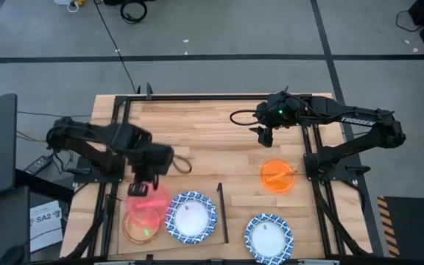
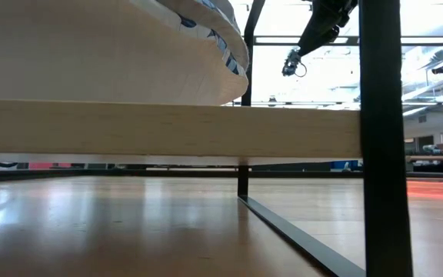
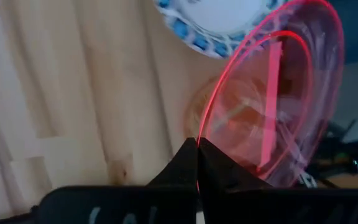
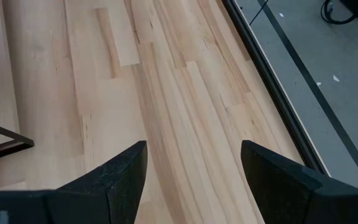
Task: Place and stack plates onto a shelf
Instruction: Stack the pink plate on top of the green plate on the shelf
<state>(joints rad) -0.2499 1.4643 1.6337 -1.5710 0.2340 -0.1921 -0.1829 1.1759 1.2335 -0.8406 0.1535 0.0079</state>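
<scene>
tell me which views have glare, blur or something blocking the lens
Low view: the shelf edge and a blue-rimmed plate fill the frame up close and soft, with the bright room beyond washed out. Left wrist view: the red plate pinched in the left pincer glows along its rim and looks blurred. Right wrist view: even light, the right pincer fingers soft at the edges.

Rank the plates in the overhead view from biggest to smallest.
1. The two blue-rimmed plates, alike.
2. Red plate, tilted in the left gripper, so unsure.
3. Orange plate.
</scene>
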